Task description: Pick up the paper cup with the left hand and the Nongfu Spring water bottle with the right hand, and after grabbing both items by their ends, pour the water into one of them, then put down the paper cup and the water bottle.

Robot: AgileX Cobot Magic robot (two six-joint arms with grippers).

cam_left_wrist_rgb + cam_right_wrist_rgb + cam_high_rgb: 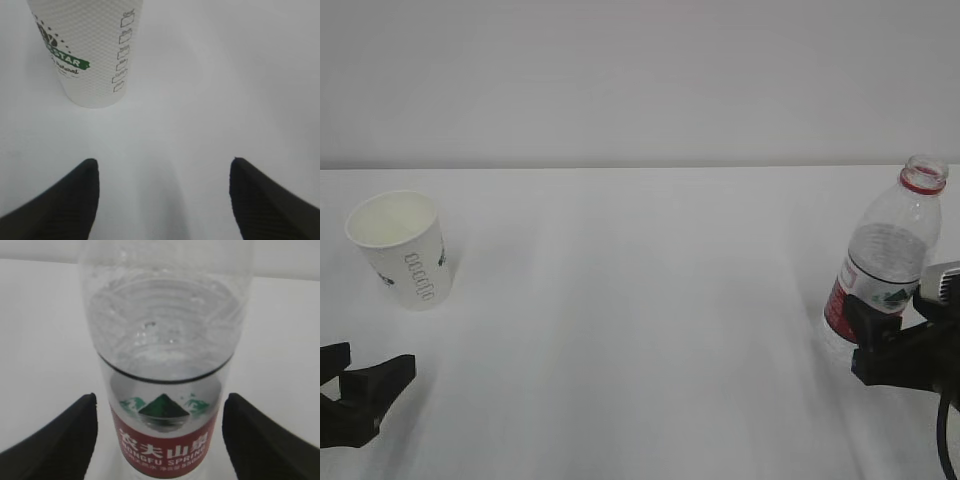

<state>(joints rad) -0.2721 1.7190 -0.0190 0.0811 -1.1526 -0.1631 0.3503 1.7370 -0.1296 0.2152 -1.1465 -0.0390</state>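
The left hand (350, 385) sits low at the near left edge of the table (640, 320), its fingers (70, 200) spread wide and empty. The paper cup (402, 248) stands upright just beyond them, untouched. Far right, the water bottle (890, 255) stands uncapped, partly filled, between the right hand's (895, 340) spread fingers (60, 440), which flank its label without visibly clamping it.
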